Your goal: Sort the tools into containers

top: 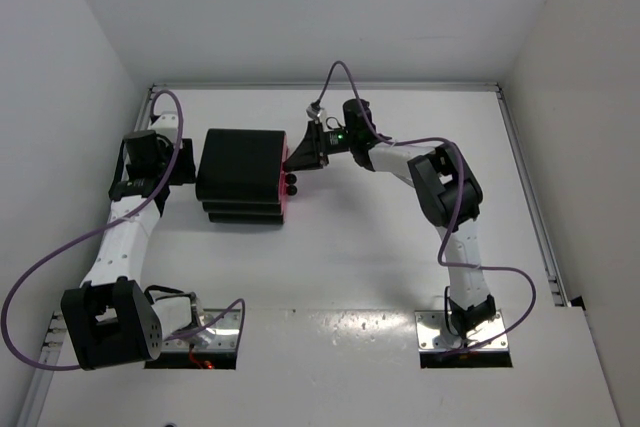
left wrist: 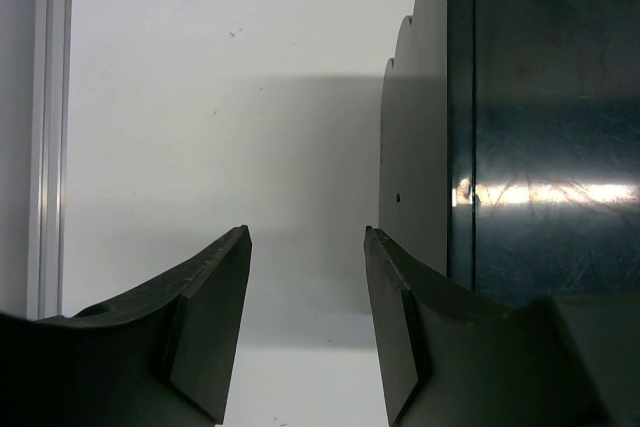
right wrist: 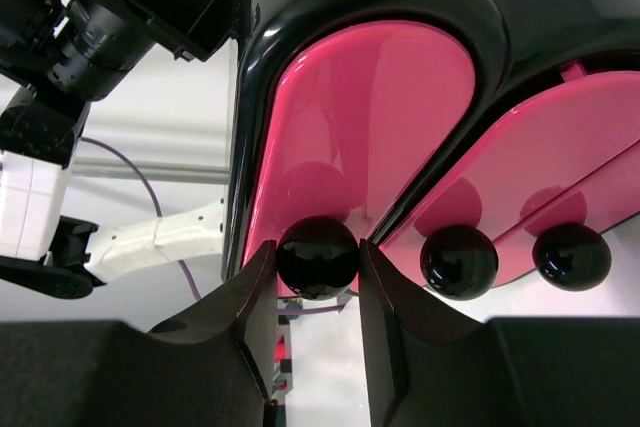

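Observation:
The black drawer unit (top: 240, 175) stands left of the table's middle, with its pink fronts (top: 284, 197) and black knobs (top: 292, 185) facing right. My right gripper (top: 293, 173) is shut on one round knob (right wrist: 317, 256), the leftmost of three in the right wrist view; the pink drawer front (right wrist: 360, 137) behind it looks closed. The other two knobs (right wrist: 459, 261) are free. My left gripper (left wrist: 307, 239) is open and empty, close to the unit's black back wall (left wrist: 540, 117), over bare table. In the top view it (top: 186, 162) sits at the unit's left side. No tools are in view.
My left arm (right wrist: 90, 37) shows behind the unit in the right wrist view. A metal rail (left wrist: 50, 127) runs along the table's left edge. White walls close in the back and both sides. Purple cables (top: 60, 257) loop off both arms.

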